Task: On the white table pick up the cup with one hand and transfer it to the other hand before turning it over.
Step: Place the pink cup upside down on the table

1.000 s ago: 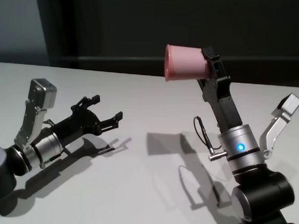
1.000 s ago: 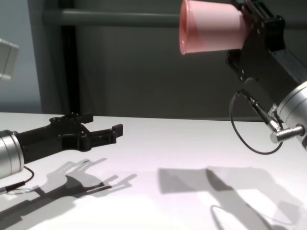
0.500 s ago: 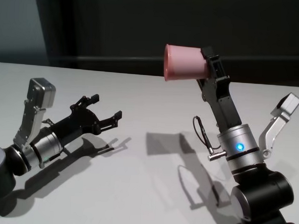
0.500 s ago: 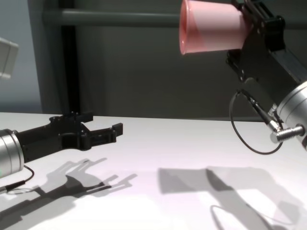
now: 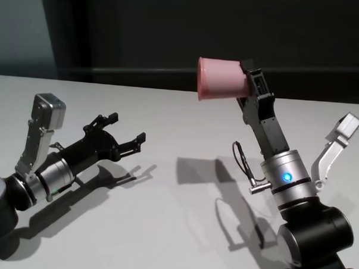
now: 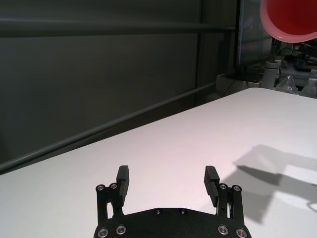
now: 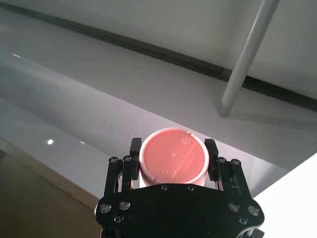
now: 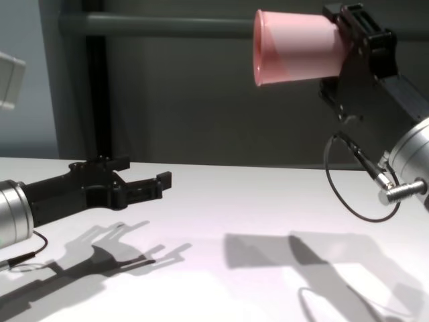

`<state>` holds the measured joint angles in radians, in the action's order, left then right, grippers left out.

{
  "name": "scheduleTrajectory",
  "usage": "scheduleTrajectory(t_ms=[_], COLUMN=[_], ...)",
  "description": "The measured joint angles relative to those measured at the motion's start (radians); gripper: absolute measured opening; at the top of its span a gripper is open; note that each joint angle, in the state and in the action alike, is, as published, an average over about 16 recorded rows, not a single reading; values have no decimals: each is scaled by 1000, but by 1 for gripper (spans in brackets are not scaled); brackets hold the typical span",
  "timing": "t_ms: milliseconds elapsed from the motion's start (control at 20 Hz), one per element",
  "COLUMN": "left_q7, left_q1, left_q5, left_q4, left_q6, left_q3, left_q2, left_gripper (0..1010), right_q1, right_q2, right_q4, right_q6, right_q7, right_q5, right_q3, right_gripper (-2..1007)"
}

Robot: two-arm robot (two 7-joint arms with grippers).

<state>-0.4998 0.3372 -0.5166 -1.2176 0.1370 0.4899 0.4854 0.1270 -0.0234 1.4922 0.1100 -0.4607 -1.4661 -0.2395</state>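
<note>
1. The pink cup (image 5: 220,80) sits in the head view's upper centre, lying sideways, high above the white table (image 5: 186,123).
2. The right gripper (image 5: 253,84) clamps its narrow base.
3. The left gripper (image 5: 127,132), lower left, stands spread wide, holding nothing.

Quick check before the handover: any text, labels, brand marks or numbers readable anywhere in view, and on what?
None readable.
The cup, held in the right claw: plain pink; faint moulded marks on its base, too small to read.
The left claw, open: no markings.
The white table: blank.
</note>
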Motion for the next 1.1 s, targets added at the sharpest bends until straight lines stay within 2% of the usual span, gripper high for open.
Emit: scheduleTrajectory(t_ms=[250,500,800,1100], left_q7=[0,0,0,0], left_q1=[0,0,0,0], left_q5=[0,-1,-1,-1], left_q4=[0,-1,-1,-1], left_q6=[0,0,0,0], left_q3=[0,0,0,0], left_q2=[0,0,0,0], left_gripper=[1001,1001,1001,1001], right_q1=[-20,-53,-100,-137], right_q2=[-23,-55,-99,-151], right_q4=[37,97,183,267], right_q6=[-42,-94,-161,-215], right_q7=[42,92,157,243], right_q5=[22,56,100,163], right_q3=[-6,-2,17,39], right_gripper=[736,736,736,736])
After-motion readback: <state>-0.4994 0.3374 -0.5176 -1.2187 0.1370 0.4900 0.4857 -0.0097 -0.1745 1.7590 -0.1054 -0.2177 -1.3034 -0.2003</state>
